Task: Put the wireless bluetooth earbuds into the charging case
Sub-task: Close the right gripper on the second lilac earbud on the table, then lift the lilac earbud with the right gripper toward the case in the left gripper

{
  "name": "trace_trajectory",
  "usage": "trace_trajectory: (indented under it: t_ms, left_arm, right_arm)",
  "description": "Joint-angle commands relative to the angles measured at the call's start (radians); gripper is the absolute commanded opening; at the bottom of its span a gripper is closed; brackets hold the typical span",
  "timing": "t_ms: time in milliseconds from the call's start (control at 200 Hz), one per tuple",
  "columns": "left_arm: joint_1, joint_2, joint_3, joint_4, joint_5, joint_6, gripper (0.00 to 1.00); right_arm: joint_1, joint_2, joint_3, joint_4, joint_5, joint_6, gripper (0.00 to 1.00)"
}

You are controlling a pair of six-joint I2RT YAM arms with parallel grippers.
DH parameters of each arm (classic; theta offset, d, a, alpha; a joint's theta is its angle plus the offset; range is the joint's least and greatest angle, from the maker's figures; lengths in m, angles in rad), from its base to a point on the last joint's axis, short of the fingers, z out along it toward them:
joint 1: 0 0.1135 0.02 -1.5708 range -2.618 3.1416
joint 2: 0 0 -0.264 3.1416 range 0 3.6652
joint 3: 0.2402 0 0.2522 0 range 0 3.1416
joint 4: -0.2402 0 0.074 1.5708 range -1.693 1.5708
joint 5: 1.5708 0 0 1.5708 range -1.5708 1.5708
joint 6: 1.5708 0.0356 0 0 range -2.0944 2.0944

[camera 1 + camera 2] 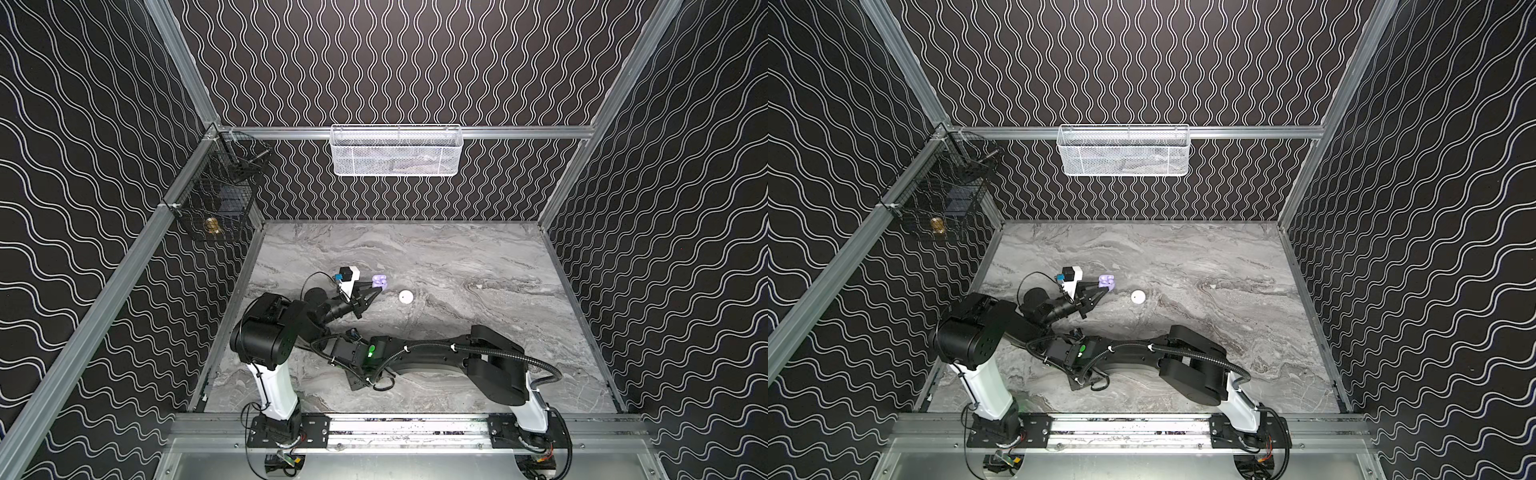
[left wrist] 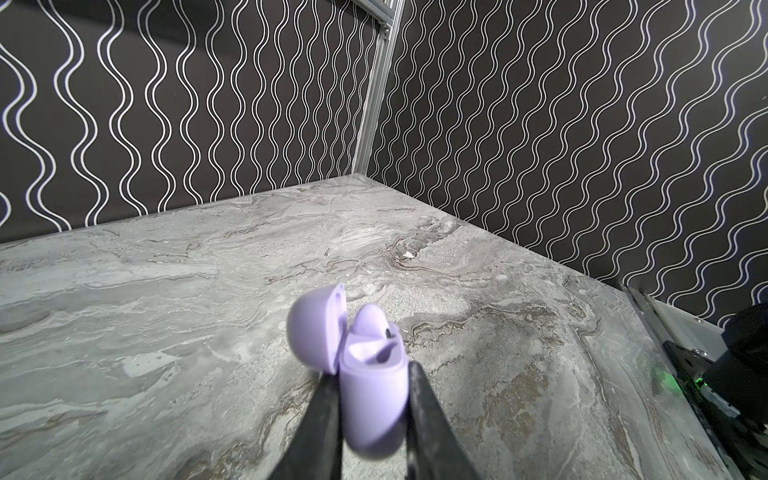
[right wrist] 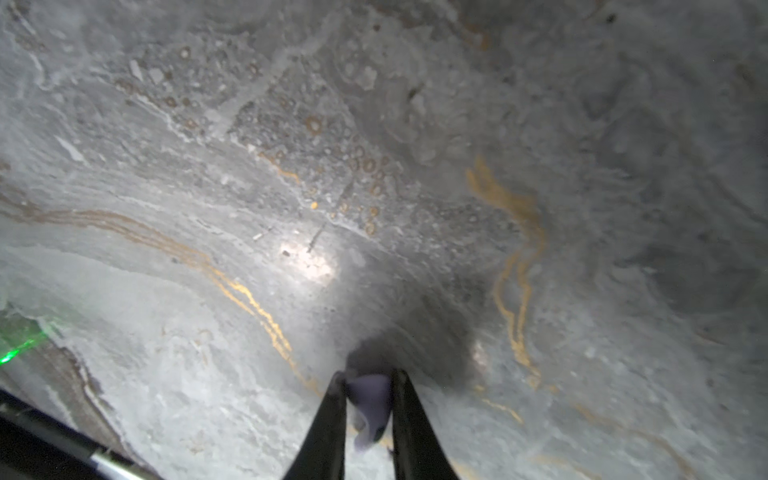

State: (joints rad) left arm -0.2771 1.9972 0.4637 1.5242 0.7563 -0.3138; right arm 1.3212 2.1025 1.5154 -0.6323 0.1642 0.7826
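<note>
A lavender charging case (image 2: 372, 399) with its lid (image 2: 311, 328) flipped open is clamped between the two black fingers of my left gripper (image 2: 372, 372). One lavender earbud (image 2: 370, 322) sits in it. Both top views show the case (image 1: 379, 281) (image 1: 1106, 281) left of the table's middle. My right gripper (image 3: 370, 376) is shut on another small lavender earbud (image 3: 372, 403), close above the marble top. In both top views its fingertips are hidden under the crossed arms near the front left. A round white case (image 1: 405, 296) (image 1: 1138, 296) lies shut just right of the lavender one.
A tiny white piece (image 1: 479, 286) lies on the marble table (image 1: 457, 249) further right. A white mesh basket (image 1: 396, 150) hangs on the back wall and a black wire basket (image 1: 216, 195) on the left wall. The right arm (image 1: 490, 357) stretches across the front.
</note>
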Motion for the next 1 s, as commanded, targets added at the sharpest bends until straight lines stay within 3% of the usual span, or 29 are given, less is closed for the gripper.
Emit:
trace_trajectory:
  t_ms: [0, 410, 666, 996]
  left_arm:
    - [0.0, 0.005, 0.007, 0.027, 0.003, -0.003, 0.23]
    - [-0.013, 0.008, 0.01, 0.027, 0.032, 0.005, 0.23]
    - [-0.04, -0.003, 0.004, 0.027, 0.076, 0.033, 0.23]
    - [-0.065, -0.011, 0.0, 0.027, 0.146, 0.054, 0.24]
  right_arm:
    - [0.001, -0.027, -0.018, -0.005, 0.043, 0.02, 0.2]
    - [-0.042, -0.199, -0.184, 0.014, 0.229, 0.1, 0.19]
    - [-0.108, -0.405, -0.295, 0.043, 0.379, 0.15, 0.19]
    - [-0.167, -0.571, -0.331, 0.135, 0.494, 0.075, 0.2]
